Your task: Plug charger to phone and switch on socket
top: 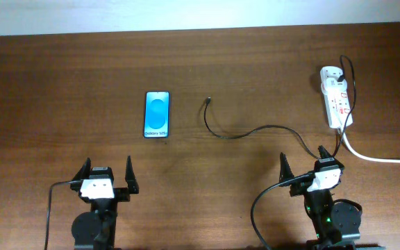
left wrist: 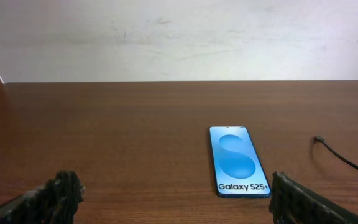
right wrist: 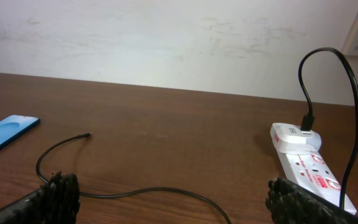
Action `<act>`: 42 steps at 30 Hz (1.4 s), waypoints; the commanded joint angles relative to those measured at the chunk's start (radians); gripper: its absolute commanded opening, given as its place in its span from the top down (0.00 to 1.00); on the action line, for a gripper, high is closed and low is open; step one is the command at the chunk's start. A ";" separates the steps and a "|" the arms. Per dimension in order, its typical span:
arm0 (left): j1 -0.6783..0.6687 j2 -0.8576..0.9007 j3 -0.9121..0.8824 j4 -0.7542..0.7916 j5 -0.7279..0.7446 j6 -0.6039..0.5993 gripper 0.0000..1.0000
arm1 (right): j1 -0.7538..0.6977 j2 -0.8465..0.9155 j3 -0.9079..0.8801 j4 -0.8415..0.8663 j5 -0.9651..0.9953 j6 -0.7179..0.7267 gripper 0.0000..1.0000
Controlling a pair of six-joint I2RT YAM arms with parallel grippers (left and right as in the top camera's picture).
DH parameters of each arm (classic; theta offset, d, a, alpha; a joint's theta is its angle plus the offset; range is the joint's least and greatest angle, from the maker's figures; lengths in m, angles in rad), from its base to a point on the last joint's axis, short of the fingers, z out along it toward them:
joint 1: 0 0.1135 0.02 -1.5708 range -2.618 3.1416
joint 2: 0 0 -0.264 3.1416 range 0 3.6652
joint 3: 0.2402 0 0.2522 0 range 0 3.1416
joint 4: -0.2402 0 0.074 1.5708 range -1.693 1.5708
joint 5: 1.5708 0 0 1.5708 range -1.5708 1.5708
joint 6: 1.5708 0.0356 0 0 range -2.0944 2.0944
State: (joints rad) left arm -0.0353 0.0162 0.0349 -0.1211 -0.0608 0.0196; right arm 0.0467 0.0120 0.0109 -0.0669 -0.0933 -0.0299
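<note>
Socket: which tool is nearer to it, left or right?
Right. The right tool sits close to the socket, on its near side; the left tool is far off, past the phone.

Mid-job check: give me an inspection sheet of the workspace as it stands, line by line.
Surface: brown wooden table, bare wood around the items.
Job's things: phone lies flat, screen lit; charger is plugged into the socket; its free tip lies apart from the phone, on the phone's right; switch state cannot be told.
Clutter: nothing seen.
Grippers: left gripper and right gripper sit near the front edge, jaws open, holding nothing.
Cables: thick white cord runs off to the right; robot cables loop beside the arms.
Surroundings: plain pale wall behind the table.
</note>
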 commanded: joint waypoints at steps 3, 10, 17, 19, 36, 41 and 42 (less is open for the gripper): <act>0.005 -0.008 -0.004 -0.001 -0.007 0.012 0.01 | 0.008 -0.006 -0.005 -0.005 0.008 0.000 0.01; 0.005 -0.008 -0.004 -0.001 -0.007 0.011 0.01 | 0.008 -0.006 -0.005 -0.005 0.008 0.000 0.01; 0.005 -0.008 -0.004 -0.001 -0.007 0.012 0.00 | 0.008 -0.006 -0.005 -0.005 0.008 0.000 0.02; 0.005 -0.008 -0.004 -0.001 -0.007 0.011 0.01 | 0.008 -0.006 -0.005 -0.005 0.008 0.001 0.02; 0.005 -0.006 -0.004 0.029 0.062 0.011 0.00 | 0.005 -0.006 -0.005 0.043 0.088 0.001 0.02; 0.005 0.006 0.001 0.064 0.100 0.012 0.01 | 0.005 0.000 0.047 0.055 0.060 0.004 0.02; 0.005 0.015 0.006 0.064 0.112 0.011 0.01 | 0.005 0.008 0.063 0.052 0.060 0.004 0.02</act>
State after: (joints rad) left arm -0.0353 0.0166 0.0345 -0.0635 -0.0029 0.0193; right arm 0.0467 0.0120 0.0132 -0.0162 -0.0212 -0.0296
